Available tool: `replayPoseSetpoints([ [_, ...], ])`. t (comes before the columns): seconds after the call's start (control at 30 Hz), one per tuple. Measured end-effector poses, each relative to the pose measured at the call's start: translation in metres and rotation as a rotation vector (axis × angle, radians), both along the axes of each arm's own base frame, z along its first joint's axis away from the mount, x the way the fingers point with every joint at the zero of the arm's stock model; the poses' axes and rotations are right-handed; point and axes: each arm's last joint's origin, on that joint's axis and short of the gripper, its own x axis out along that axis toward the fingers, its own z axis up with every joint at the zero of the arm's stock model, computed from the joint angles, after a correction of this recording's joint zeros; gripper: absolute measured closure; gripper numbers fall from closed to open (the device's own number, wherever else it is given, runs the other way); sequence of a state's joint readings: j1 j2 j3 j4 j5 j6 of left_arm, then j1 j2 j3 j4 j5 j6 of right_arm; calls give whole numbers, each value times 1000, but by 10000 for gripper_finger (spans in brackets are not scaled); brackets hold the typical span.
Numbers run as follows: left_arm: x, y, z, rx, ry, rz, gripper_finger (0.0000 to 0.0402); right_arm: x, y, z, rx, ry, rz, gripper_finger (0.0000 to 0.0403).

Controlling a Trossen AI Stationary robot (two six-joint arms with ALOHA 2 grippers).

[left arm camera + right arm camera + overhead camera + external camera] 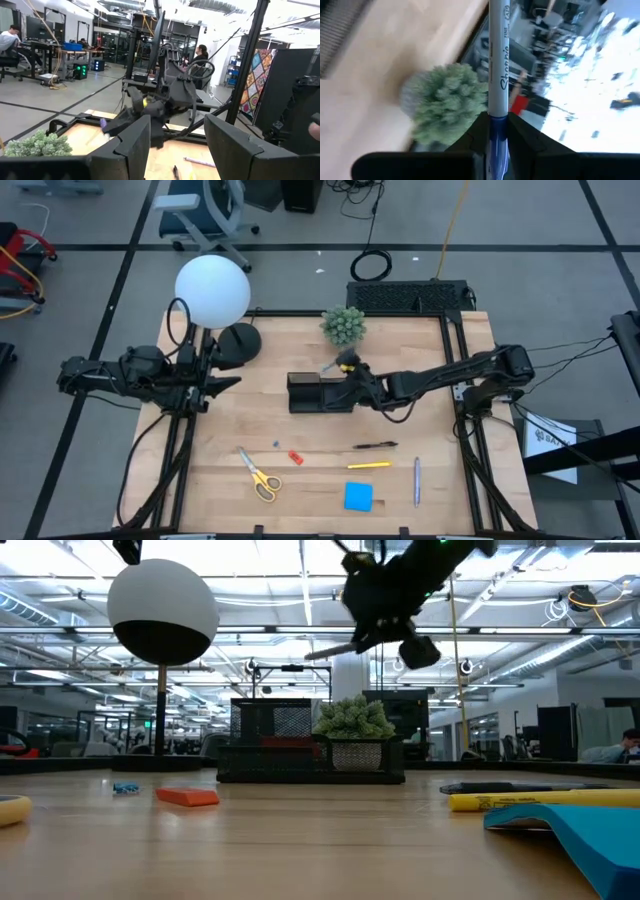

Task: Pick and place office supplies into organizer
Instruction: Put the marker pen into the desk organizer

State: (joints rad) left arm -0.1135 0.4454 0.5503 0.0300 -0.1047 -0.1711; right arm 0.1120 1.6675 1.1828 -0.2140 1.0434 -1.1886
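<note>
Altogether seven loose supplies lie on the pale wooden table (220,480), all toward its front edge: one pair of yellow-handled scissors (260,475), one square blue sticky-note pad (358,497), one black pen (375,445), one yellow marker (368,465), one slim grey-blue pen (417,481), one small red piece (295,457) and one tiny blue piece (276,445). An eighth supply, a grey-barrelled marker (498,65) with script lettering on its smooth round body and a blue end, is clamped between the fingers of the right gripper (352,370), which hangs in the air over the right end of the organizer (315,393), the barrel sticking out past the fingertips. That organizer is a black mesh one with several compartments, taller at the back left, standing near the middle of the table; from the low view something red shows inside it. Just behind it sits one green spiky plant ball (344,326), bristly and rounded. One lamp stands at the back left, a smooth white globe (212,291) on a thin stem over a round black base (238,343). At the table's left edge the left gripper (225,384) waits, its two blocky dark fingers (131,145) standing apart with nothing between them and nothing touching them.
</note>
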Motion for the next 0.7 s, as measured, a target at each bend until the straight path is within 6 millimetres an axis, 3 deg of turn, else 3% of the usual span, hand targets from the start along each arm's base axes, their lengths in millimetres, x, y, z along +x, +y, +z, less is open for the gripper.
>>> replayPoseSetpoints([
  [0.27,0,0,0,-13,0,-11,211,27,2,-25,-190,170,70,366],
  [0.7,0,-1,0,-12,4,-30,211,43,4,-21,-403,357,233,366],
])
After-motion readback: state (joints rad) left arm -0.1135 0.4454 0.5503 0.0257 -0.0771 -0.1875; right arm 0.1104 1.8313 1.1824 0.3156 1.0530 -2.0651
